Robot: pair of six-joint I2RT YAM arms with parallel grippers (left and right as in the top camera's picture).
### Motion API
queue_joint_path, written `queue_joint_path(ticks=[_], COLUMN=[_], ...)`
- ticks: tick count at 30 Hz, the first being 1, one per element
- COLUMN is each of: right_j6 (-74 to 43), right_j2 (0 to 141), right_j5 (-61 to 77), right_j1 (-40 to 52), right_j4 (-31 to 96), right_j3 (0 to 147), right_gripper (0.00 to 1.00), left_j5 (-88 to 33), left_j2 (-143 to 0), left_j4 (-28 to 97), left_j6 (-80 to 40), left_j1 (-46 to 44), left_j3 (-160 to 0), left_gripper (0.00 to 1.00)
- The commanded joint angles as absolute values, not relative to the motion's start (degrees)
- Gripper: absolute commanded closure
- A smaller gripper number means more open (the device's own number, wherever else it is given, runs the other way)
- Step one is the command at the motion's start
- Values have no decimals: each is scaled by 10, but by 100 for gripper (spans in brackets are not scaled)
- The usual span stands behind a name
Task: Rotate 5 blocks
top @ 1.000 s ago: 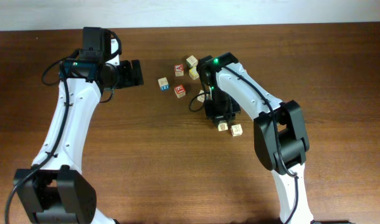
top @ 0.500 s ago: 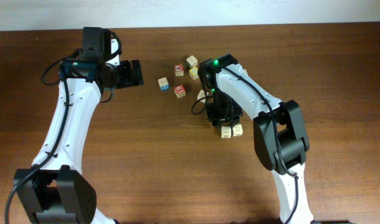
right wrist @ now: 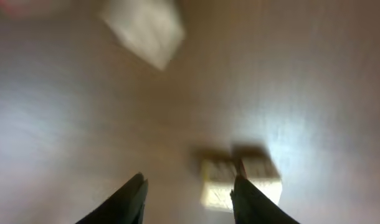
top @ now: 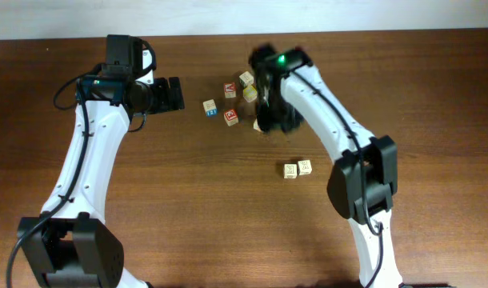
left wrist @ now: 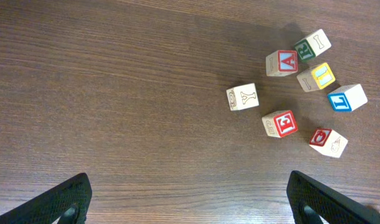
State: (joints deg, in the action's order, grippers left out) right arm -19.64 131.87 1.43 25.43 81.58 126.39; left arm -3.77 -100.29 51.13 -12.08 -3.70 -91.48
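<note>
Two pale blocks (top: 290, 170) (top: 305, 167) lie side by side and touching on the table, right of centre. The blurred right wrist view shows this pair (right wrist: 222, 180) just beyond my right gripper (right wrist: 189, 200). That gripper is open with nothing between its fingers, and overhead it (top: 270, 120) hovers between the pair and the loose cluster. In the cluster are a red-framed block (top: 230, 118), a second red one (top: 230, 89) and a blue-lettered one (top: 210, 107). My left gripper (left wrist: 190, 208) is open wide over bare wood, left of the cluster (left wrist: 280, 123).
In the left wrist view a yellow cube (left wrist: 316, 76), a green R cube (left wrist: 313, 43), a blue-framed cube (left wrist: 347, 98) and a Y cube (left wrist: 243, 97) sit among the loose ones. A pale cube (right wrist: 143, 28) shows blurred ahead of the right gripper.
My right gripper has opened, lifted off the pair of blocks and swung back toward the cluster. The block it pushed now rests against its neighbour. The left arm has not moved.
</note>
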Motion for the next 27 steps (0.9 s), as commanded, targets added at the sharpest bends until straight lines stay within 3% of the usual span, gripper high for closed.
queue_joint_path(ticks=[1,7,11,27], right_j6=[-248,-427,-482,-525], right_j2=[1309,1326,1326,1326], right_j5=[8,5,-7,-37], right_j1=[247,258,263,266], right_j4=[759,642,603,497], right_j3=[1308,1246,1192,1075], right_gripper=[52,49,49,49], left_j5=[-32,-32,-32,-32], left_j2=[-1006,-1006,-1006,-1006], left_j4=[511,511,511,511], left_j6=[-128,-128,-128,-128], left_j1=[-36,-36,-36,-36], left_j3=[-923,-923,-923,-923], left_gripper=[1,1,1,1])
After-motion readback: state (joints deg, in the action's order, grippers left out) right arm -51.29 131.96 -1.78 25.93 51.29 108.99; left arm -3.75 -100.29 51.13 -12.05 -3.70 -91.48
